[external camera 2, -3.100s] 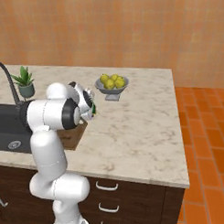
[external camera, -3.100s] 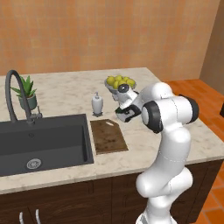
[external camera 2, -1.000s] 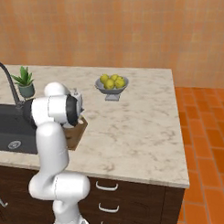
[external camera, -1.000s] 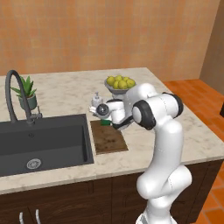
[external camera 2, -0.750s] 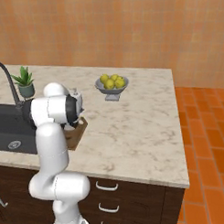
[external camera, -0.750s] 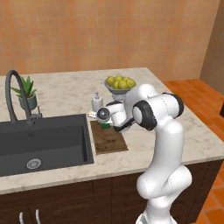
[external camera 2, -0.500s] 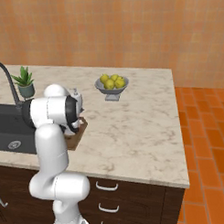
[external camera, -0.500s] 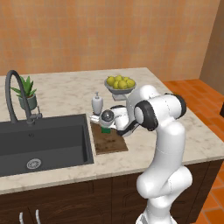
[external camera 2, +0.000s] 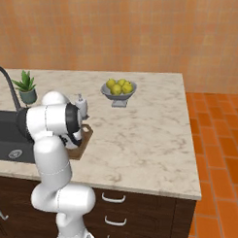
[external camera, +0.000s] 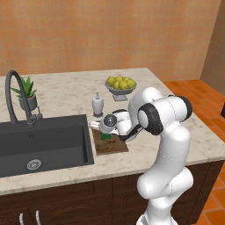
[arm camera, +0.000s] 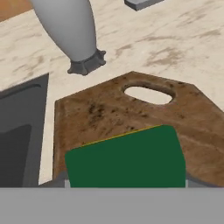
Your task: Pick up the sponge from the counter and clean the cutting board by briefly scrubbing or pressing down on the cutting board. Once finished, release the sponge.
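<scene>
The fingers are closing on the sponge and holding it low over the board, close to the dark wood. In the hand view the green top of the sponge is covering the near part of the board, with a thin yellow edge showing along its far side, and I cannot tell if the sponge is touching the wood. The board's handle hole is sitting at the far end, past the sponge. The board is lying flat on the counter, just beside the black sink. A small white soap bottle is standing on the counter right behind the board. Farther back, a grey bowl is holding yellow lemons. A dark curved tap is rising behind the sink, and a little green plant in a pot is standing next to it. In the right base view, the white arm is bending down over the board and hiding most of it.
</scene>
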Available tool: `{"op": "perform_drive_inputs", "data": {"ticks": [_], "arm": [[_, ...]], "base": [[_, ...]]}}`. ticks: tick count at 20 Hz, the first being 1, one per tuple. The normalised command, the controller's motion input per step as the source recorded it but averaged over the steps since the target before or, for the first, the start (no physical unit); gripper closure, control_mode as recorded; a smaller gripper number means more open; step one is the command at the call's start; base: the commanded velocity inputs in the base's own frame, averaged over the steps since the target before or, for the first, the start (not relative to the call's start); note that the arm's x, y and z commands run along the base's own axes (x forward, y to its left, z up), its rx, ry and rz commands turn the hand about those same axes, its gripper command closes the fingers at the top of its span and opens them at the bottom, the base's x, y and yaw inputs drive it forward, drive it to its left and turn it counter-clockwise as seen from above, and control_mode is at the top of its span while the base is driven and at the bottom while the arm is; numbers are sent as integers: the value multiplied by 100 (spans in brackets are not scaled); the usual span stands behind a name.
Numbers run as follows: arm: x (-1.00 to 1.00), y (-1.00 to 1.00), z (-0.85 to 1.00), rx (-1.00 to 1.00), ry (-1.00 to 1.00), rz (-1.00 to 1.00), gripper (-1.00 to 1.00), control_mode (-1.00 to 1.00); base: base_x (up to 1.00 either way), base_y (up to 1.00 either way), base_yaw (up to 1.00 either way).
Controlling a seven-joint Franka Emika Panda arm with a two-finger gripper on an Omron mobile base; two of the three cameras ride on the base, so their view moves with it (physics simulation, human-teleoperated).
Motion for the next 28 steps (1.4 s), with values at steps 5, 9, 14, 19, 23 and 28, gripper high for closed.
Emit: {"op": "perform_drive_inputs", "data": {"ticks": [5, 9, 14, 19, 23, 28], "arm": [[-95, 17, -78, -8, 0, 7, 100, -100], [-100, 6, -83, -2, 0, 5, 100, -100], [-97, 12, -93, -3, 0, 4, 100, -100], [-96, 19, -97, -3, 3, 4, 100, -100], [-98, 19, -91, -3, 12, 4, 100, -100], [-100, 15, -81, 0, 12, 4, 100, -100]], "base": [[0, 0, 0], [0, 0, 0], [0, 0, 0], [0, 0, 0], [0, 0, 0], [0, 0, 0]]}}
